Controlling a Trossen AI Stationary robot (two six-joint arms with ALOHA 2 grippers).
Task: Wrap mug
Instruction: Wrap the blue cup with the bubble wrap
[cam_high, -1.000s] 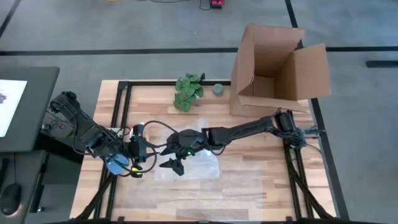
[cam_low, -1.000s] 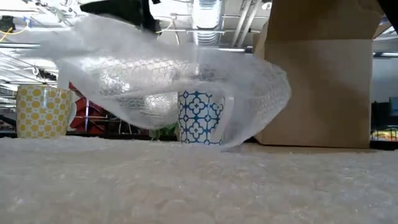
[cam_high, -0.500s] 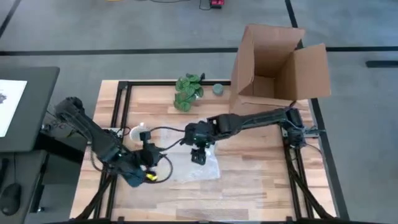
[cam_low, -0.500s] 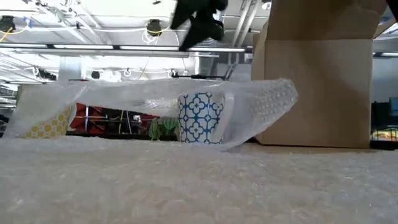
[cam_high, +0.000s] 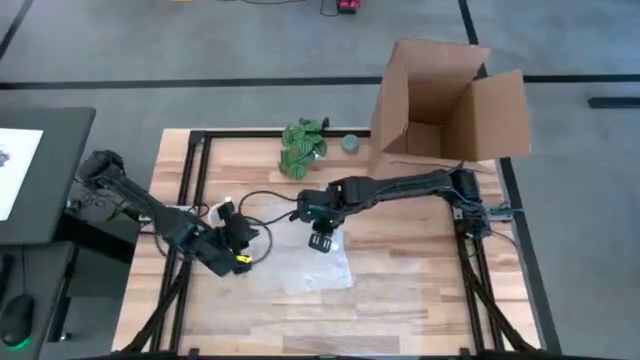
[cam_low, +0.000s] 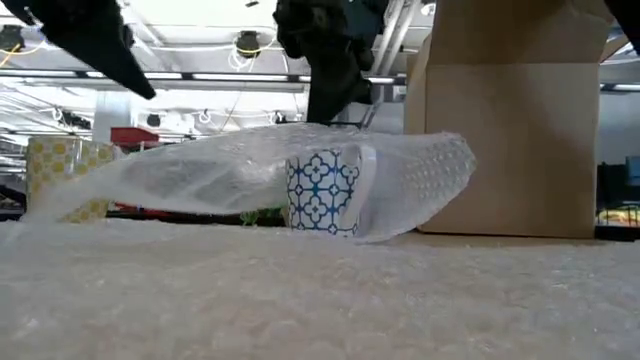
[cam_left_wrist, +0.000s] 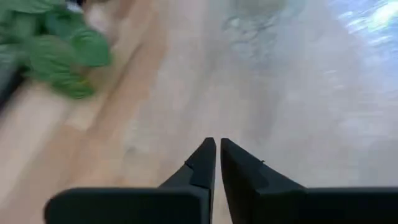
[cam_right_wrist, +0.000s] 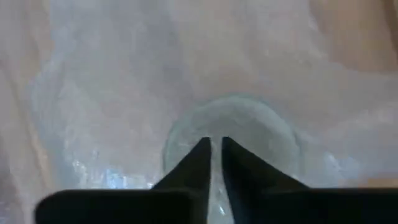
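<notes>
Bubble wrap (cam_low: 250, 180) lies loosely draped over the mug (cam_low: 322, 190), which stands upright on the table (cam_high: 420, 270) under the sheet, with the right gripper (cam_high: 322, 240) hovering just above it, fingers clenched together on nothing. The left gripper (cam_high: 240, 255), fingers likewise pressed closed and empty, sits near the sheet's left edge. Since nothing pins the wrap, it could spring back off the mug, and a downward push by the right gripper might tip the mug.

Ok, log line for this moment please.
mug upright, draped in bubble wrap | right gripper directly above mug, fingers shut, empty | left gripper beside the wrap, shut, empty | box open
</notes>
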